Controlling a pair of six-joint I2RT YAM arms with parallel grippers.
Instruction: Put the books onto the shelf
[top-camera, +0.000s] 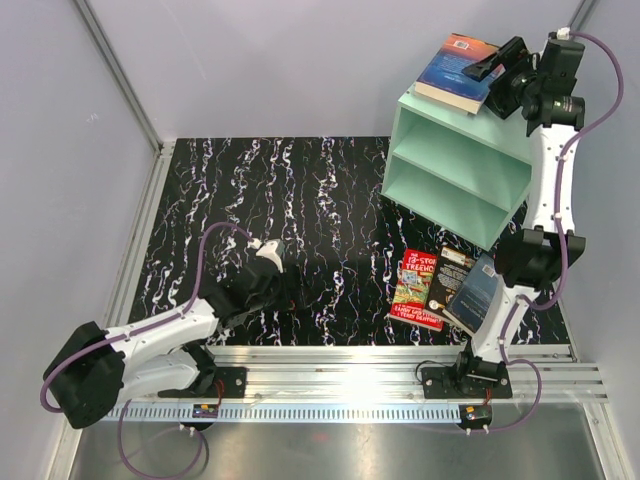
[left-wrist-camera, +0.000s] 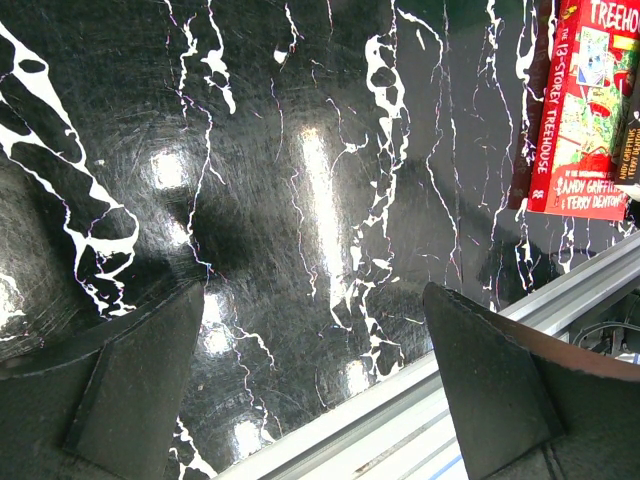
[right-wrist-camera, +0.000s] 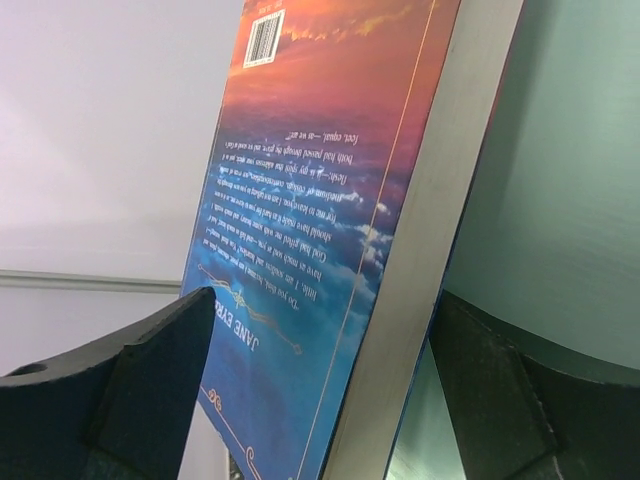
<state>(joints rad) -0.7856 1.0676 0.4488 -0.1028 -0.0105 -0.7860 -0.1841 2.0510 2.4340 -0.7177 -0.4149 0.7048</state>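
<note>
The mint-green shelf (top-camera: 455, 175) stands at the back right with its two compartments empty. A thick blue-orange book (top-camera: 452, 70) lies flat on the shelf's top. My right gripper (top-camera: 483, 68) is open and straddles its right edge. In the right wrist view the book (right-wrist-camera: 320, 200) sits between the jaws of my right gripper (right-wrist-camera: 322, 292), with the shelf's top (right-wrist-camera: 560, 150) showing beside the right finger. A red book (top-camera: 418, 290), a black book (top-camera: 450, 280) and a blue-grey book (top-camera: 478, 293) lie overlapping on the table. My left gripper (top-camera: 272, 262) hangs open over bare table.
My right arm's elbow (top-camera: 530, 258) hangs over the blue-grey book. An aluminium rail (top-camera: 400, 360) runs along the near edge. The left wrist view shows the red book (left-wrist-camera: 580, 110) at the upper right of my left gripper (left-wrist-camera: 312, 285). Grey walls enclose the table.
</note>
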